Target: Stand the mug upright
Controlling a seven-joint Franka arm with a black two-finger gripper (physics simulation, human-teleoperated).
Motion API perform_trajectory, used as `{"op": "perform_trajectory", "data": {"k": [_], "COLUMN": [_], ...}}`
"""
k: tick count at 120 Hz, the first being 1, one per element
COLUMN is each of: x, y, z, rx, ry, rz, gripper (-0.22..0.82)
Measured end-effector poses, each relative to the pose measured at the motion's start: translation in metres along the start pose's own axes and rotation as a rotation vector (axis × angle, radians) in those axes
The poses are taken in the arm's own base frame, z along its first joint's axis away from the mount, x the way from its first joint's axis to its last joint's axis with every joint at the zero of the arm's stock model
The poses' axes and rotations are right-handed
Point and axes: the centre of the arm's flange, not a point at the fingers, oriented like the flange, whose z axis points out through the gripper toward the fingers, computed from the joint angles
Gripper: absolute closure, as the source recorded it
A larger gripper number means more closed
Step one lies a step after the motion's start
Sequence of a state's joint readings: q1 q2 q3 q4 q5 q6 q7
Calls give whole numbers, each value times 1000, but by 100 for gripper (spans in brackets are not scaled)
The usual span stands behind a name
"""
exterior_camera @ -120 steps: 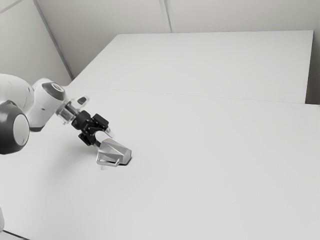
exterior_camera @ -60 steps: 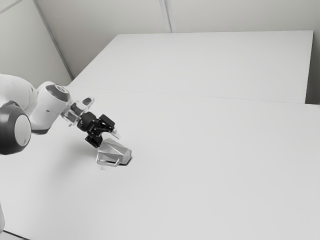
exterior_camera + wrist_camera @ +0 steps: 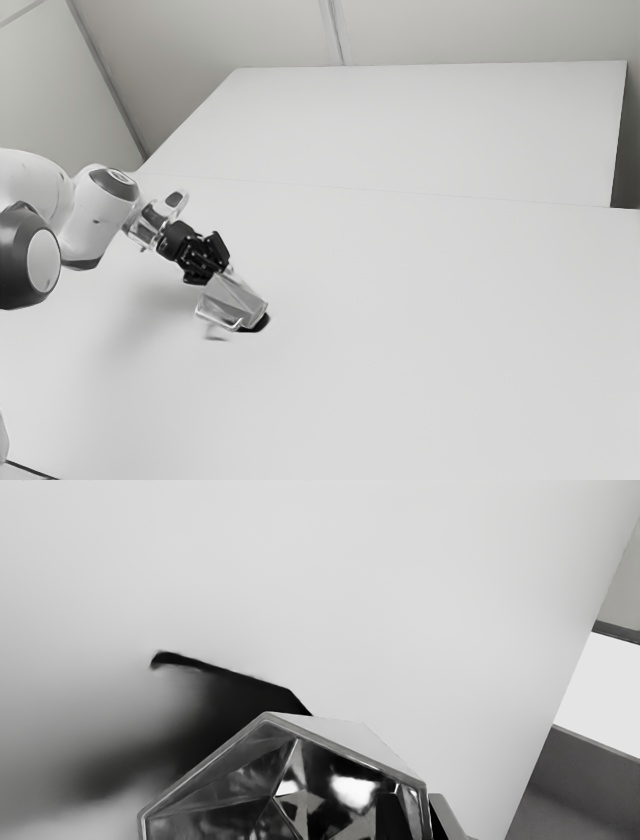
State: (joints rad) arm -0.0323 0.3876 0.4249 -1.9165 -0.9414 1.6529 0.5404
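"Though tilted, and cut off in the wrist view, where to find the mug (image 3: 237, 301)?"
"Lower left of the exterior view."
"And the gripper (image 3: 222, 275)?"
"Pinching the mug's wall from inside and outside, with fingertips hard to make out."

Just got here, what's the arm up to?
The Franka arm has its hand closed on the wall of the silvery mug, one finger inside the mouth and one outside. The mug is tilted over the table, mouth toward the hand, so it isn't upright yet. I can't tell whether its base is touching down. Looks like the job is to stand it up.
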Motion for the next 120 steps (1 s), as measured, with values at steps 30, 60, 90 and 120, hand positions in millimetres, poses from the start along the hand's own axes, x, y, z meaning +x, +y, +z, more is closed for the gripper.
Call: {"op": "perform_trajectory", "data": {"k": [30, 60, 90, 120], "x": [-2, -6, -4, -13], "y": [5, 26, 67, 109], "z": [1, -11, -13, -6], "rx": [-40, -9, 219, 532], "ry": [3, 27, 116, 179], "rz": [-8, 18, 64, 61], "gripper": [75, 76, 77, 77]}}
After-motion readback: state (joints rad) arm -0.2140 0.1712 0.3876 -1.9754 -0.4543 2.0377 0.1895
